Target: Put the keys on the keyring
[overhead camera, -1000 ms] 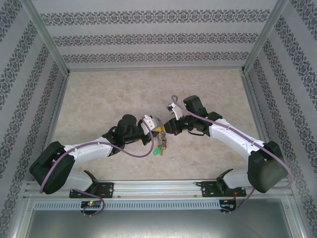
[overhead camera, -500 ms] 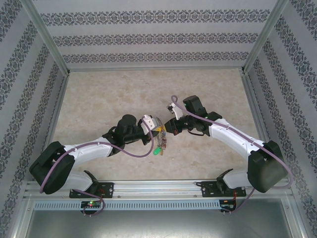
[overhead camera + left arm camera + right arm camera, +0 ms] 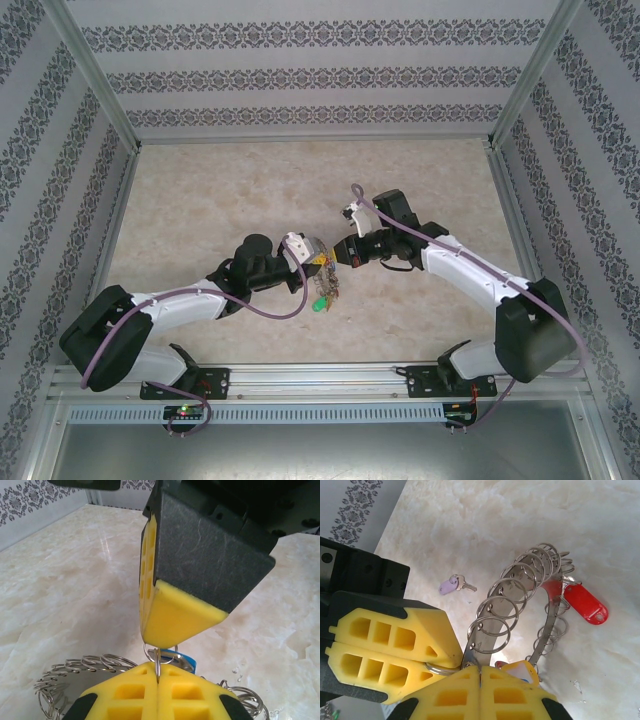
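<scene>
The keyring (image 3: 492, 622), a grey metal band fringed with small wire loops, is held up between both grippers over the table. My left gripper (image 3: 158, 674) is shut on one thin loop (image 3: 158, 661) at the rim. My right gripper (image 3: 480, 670) meets it tip to tip and is shut at the band's edge beside that loop. A red key (image 3: 586, 604) hangs on the keyring's far side, and a yellow key (image 3: 522, 673) sits by my right fingers. A blue key (image 3: 184, 657) shows behind the pinched loop. A green key (image 3: 320, 305) dangles below. A lilac key (image 3: 451, 585) lies loose on the table.
The pale marble-patterned tabletop (image 3: 220, 190) is walled by patterned panels (image 3: 310, 75) at the back and sides. An aluminium rail (image 3: 320, 378) with both arm bases runs along the near edge. Both grippers (image 3: 330, 258) meet near the table's middle.
My right gripper has closed further and edged slightly left against the left gripper's tip. The left arm and the hanging keyring have barely moved.
</scene>
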### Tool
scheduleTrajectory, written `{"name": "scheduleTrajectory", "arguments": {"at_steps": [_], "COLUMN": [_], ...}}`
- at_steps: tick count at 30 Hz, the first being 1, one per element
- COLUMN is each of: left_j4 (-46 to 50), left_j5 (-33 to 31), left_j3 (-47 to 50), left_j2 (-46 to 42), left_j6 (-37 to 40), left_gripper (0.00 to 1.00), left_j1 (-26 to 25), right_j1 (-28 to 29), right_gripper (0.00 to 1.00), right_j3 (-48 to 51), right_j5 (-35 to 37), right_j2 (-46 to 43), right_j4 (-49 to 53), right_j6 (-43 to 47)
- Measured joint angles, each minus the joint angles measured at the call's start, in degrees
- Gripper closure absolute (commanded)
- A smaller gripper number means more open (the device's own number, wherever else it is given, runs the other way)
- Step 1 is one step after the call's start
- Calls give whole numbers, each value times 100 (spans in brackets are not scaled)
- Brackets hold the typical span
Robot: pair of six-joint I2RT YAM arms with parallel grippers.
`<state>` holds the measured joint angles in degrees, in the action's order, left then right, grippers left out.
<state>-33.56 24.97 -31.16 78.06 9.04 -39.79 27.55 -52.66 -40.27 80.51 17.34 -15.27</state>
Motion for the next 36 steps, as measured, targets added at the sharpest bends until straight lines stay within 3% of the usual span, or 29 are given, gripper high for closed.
{"name": "scheduleTrajectory", "arguments": {"at_steps": [19,30,36], "left_j4": [-229,-114,149], "left_j5": [90,129,131], "left_j3": [20,-20,-122], "left_j2": [0,-17,-20], "left_j6": [-245,-4,81], "left_gripper": [100,100,100], "left_j1": [2,2,2], "right_j1": [-197,-227,55], "right_gripper": [100,100,100], "right_j3": [-22,-92,-299], "right_j5": [-570,-474,-525], "right_j2": [262,-284,-190], "right_j4": [-114,-66,66], "right_j6": [-251,-302,-216]}}
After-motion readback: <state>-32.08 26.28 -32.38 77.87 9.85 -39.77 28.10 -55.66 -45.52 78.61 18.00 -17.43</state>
